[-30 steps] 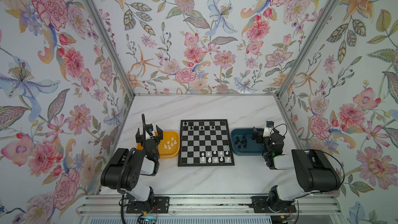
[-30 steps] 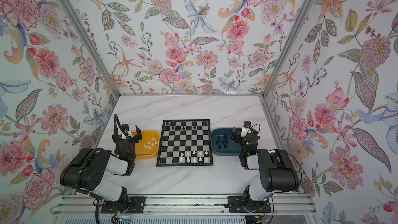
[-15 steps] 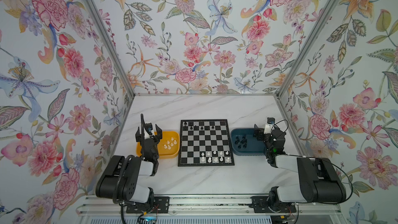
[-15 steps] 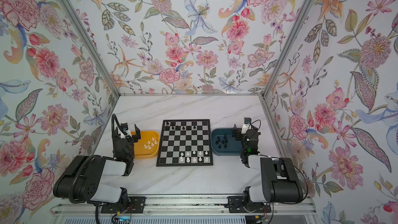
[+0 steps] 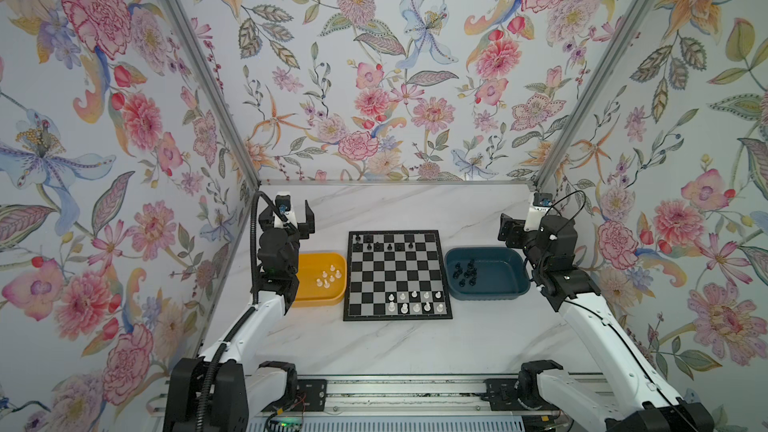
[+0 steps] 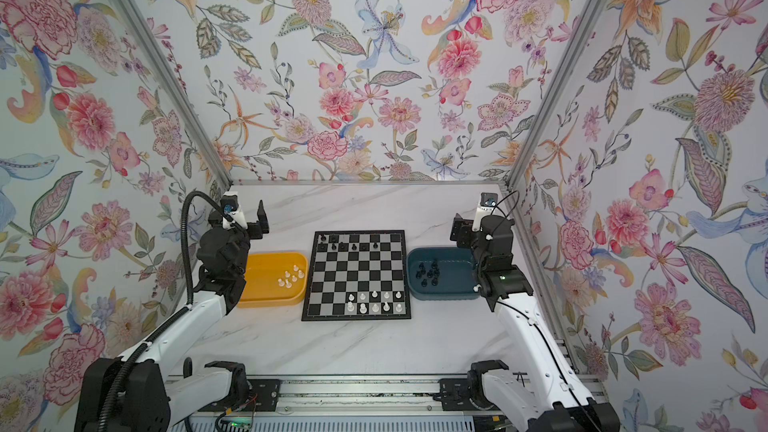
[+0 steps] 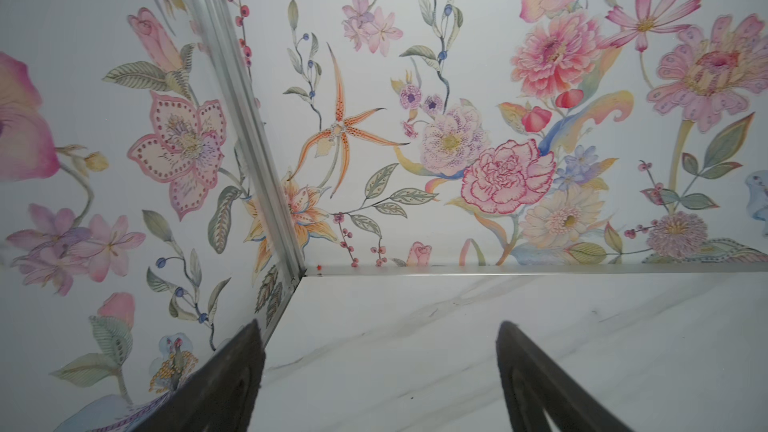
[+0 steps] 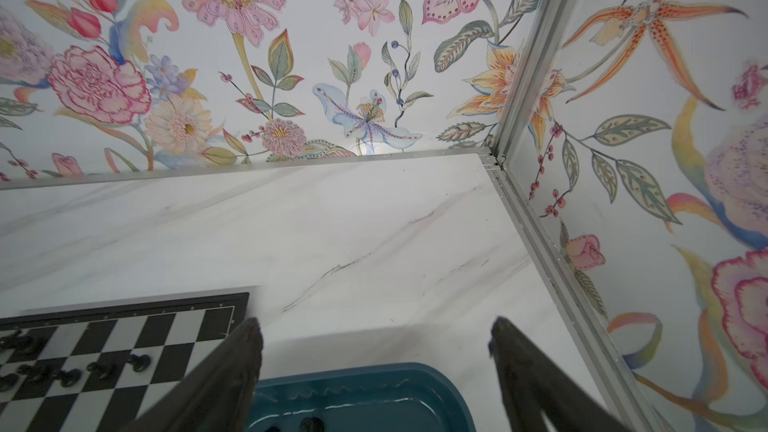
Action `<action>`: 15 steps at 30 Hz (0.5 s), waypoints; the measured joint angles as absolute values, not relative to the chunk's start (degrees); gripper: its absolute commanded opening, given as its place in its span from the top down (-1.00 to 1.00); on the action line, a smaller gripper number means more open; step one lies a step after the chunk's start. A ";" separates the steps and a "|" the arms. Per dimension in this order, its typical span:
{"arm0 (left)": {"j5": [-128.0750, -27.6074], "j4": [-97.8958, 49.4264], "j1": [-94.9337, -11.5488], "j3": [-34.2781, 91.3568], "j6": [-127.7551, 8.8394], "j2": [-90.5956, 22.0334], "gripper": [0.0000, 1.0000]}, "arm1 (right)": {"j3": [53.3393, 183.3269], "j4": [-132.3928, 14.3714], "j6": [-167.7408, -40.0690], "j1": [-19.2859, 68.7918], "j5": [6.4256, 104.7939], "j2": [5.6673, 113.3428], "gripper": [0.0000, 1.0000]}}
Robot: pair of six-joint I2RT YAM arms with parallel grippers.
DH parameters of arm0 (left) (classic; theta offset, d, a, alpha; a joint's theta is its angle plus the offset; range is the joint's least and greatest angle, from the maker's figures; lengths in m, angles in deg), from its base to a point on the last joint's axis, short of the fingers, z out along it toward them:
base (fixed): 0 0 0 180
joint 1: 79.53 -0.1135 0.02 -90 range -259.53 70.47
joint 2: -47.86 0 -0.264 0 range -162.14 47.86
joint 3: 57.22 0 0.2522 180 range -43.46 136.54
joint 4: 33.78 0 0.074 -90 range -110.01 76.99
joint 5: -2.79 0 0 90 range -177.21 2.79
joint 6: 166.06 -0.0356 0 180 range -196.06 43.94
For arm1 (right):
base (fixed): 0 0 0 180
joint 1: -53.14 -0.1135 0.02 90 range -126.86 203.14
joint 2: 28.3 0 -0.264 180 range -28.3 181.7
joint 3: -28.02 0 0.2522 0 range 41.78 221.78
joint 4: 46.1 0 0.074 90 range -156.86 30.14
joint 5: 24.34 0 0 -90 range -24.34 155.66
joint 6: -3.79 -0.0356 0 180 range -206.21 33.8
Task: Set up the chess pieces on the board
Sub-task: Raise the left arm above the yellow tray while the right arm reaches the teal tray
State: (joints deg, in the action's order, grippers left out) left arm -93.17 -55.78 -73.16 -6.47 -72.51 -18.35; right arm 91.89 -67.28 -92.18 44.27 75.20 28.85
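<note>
In both top views the board (image 5: 397, 275) lies at lower centre, with black chess pieces (image 5: 377, 246) on its upper rows and white chess pieces (image 5: 415, 301) on its lower rows (more sit in the yellow tray (image 5: 320, 259) to its left and the blue tray (image 5: 498, 272) to its right). The left gripper (image 7: 379, 328) and right gripper (image 8: 374, 326) both gape wide, holding nothing.
</note>
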 measured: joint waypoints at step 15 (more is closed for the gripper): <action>-80.95 -38.08 -72.37 7.98 -68.53 -23.64 -0.69 | 106.64 -98.73 -100.01 39.70 69.45 47.47 -0.37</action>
